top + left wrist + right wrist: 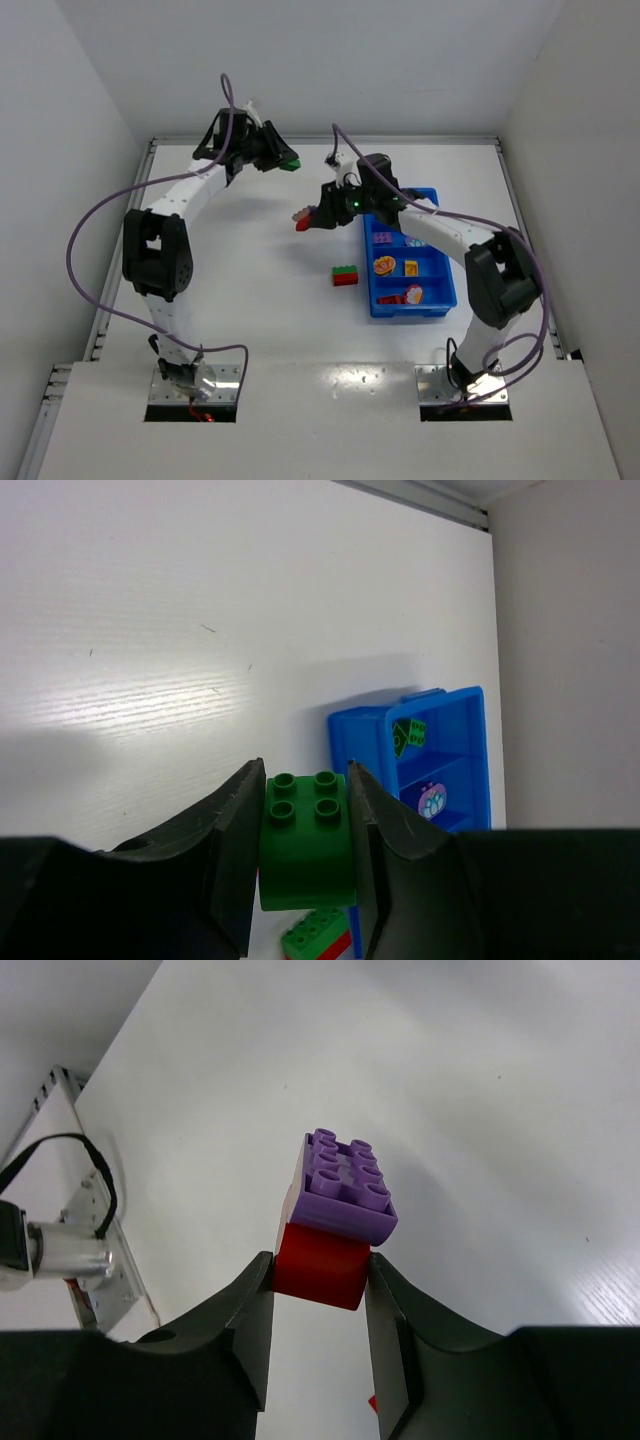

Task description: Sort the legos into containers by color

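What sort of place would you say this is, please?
Probably a robot lab test cell: a white table boxed in by plain white walls, a left arm and right arm bolted at its near edge, holding a green brick and a red-purple brick, plus a blue tray.

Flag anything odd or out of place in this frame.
Two pieces are two-coloured stacks: a purple-and-red brick held in the right jaws, and a green-and-red brick on the table left of the tray. Neither fits one colour.
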`<state>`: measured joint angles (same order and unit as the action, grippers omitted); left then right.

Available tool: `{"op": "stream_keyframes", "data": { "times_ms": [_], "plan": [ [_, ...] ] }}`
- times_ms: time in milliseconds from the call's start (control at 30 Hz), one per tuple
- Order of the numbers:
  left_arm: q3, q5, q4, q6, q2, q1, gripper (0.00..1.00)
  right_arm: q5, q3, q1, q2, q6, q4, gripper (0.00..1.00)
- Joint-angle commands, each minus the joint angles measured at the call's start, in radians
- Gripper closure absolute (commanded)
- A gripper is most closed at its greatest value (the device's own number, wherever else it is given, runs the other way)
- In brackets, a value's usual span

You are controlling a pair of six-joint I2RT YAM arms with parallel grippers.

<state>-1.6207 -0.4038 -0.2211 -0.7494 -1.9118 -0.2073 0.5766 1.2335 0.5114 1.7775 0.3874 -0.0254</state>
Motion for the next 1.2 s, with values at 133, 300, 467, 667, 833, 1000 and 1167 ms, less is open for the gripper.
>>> {"op": "stream_keyframes", "data": {
  "times_ms": [133, 300, 467, 667, 833, 1000, 1167],
  "plan": [
    [0.031, -0.03, 0.032, 0.059, 0.043, -0.006, 1.0, -0.079, -0.068, -0.019, -0.182, -0.177, -0.1, 1.0],
    [0.015, -0.121, 0.032, 0.149, 0.046, -0.09, 1.0, -0.142, -0.19, -0.039, -0.343, -0.311, -0.252, 1.0],
    [-0.097, -0.219, 0.032, 0.17, -0.074, -0.19, 1.0, -0.176, -0.319, -0.039, -0.502, -0.36, -0.311, 1.0],
    [-0.238, -0.262, 0.032, 0.17, -0.203, -0.302, 1.0, -0.219, -0.368, -0.039, -0.599, -0.386, -0.39, 1.0],
    [-0.3, -0.262, 0.043, 0.17, -0.305, -0.349, 1.0, -0.241, -0.368, -0.048, -0.645, -0.409, -0.455, 1.0],
    [-0.372, -0.24, 0.043, 0.182, -0.389, -0.369, 1.0, -0.241, -0.347, -0.067, -0.655, -0.418, -0.49, 1.0],
    [-0.418, -0.204, 0.052, 0.191, -0.452, -0.389, 0.98, -0.241, -0.347, -0.076, -0.665, -0.427, -0.51, 1.0]
  ]
}}
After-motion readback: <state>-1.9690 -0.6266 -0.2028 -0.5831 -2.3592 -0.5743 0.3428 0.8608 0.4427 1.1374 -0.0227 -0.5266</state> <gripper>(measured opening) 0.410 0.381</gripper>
